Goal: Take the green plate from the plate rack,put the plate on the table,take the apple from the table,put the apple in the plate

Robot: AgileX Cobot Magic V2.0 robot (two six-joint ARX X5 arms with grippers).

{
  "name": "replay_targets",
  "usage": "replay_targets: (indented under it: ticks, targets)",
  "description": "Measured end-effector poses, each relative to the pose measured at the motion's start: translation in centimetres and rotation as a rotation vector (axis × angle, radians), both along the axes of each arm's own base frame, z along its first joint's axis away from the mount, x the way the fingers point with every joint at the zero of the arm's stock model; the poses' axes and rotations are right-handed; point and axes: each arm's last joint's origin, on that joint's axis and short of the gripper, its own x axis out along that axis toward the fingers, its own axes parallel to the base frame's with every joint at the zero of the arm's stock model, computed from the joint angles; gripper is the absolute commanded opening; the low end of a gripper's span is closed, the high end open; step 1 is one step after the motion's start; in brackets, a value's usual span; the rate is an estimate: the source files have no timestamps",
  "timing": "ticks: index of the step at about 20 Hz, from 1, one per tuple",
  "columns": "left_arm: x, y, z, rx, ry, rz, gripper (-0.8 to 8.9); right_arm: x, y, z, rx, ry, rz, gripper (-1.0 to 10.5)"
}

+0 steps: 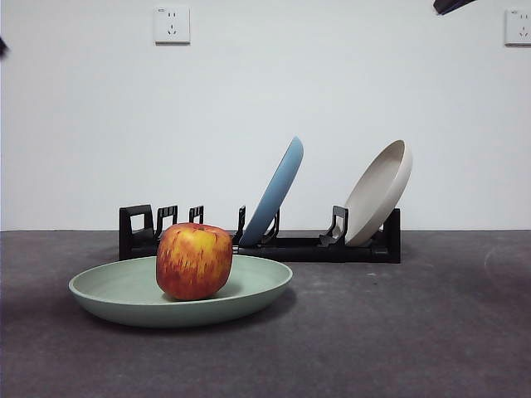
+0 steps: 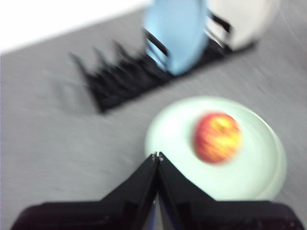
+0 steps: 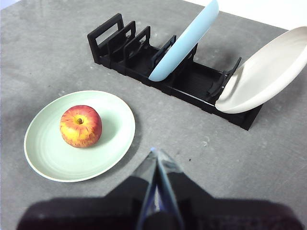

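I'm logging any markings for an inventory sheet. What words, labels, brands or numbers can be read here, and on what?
None can be read.
Green plate, apple, blue plate, beige plate, plate rack: no print visible.
Wall sockets: tiny marks at the top edge, too small to read.
Left wrist view: too blurred to show any text.

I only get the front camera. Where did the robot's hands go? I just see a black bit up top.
Observer: Both wait above the table. The left gripper is shut and empty, near the green plate.
Operator: And the other one?
Observer: The right gripper is shut too, holding nothing.
Operator: Is the apple's stem up?
Observer: Yes, the apple sits stem-up on that plate.
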Motion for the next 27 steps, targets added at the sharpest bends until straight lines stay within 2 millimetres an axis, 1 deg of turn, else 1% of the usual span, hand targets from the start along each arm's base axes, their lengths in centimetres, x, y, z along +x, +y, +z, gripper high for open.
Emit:
replay_targets:
  ticks: [1, 4, 5, 6, 8, 11, 15, 17, 19, 21, 27]
  targets:
    - [-0.2, 0.6, 0.3, -0.011, -0.025, 0.037, -0.03, 0.0, 0.0, 0.0, 0.0, 0.0, 0.0, -0.1]
    - [-1.3, 3.3, 1.2, -0.056, -0.137, 0.233, -0.03, 0.0, 0.0, 0.0, 0.0, 0.0, 0.0, -0.1]
    - [-1.5, 3.8, 1.3, -0.069, -0.173, 0.277, -0.03, 0.0, 0.0, 0.0, 0.0, 0.0, 0.0, -0.1]
    - [-1.6, 4.3, 1.0, -0.084, -0.211, 0.316, -0.03, 0.0, 0.0, 0.0, 0.0, 0.0, 0.0, -0.1]
    - [-1.6, 5.0, -0.7, -0.102, -0.264, 0.355, -0.03, 0.0, 0.0, 0.0, 0.0, 0.0, 0.0, -0.1]
    - [-1.4, 5.4, -4.3, -0.125, -0.325, 0.341, -0.03, 0.0, 0.0, 0.0, 0.0, 0.0, 0.0, -0.1]
    - [-0.9, 5.7, -9.5, -0.118, -0.281, 0.353, -0.03, 0.0, 0.0, 0.0, 0.0, 0.0, 0.0, -0.1]
    - [-0.8, 5.7, -11.2, -0.114, -0.259, 0.355, -0.03, 0.0, 0.0, 0.0, 0.0, 0.0, 0.0, -0.1]
    - [-0.8, 5.7, -12.1, -0.114, -0.253, 0.355, -0.03, 0.0, 0.0, 0.0, 0.0, 0.0, 0.0, -0.1]
    - [-0.8, 5.7, -12.7, -0.113, -0.247, 0.356, -0.03, 0.0, 0.0, 0.0, 0.0, 0.0, -0.001, -0.1]
    - [-0.9, 5.7, -13.2, -0.105, -0.192, 0.358, -0.03, 0.0, 0.0, 0.0, 0.0, 0.0, 0.0, 0.0]
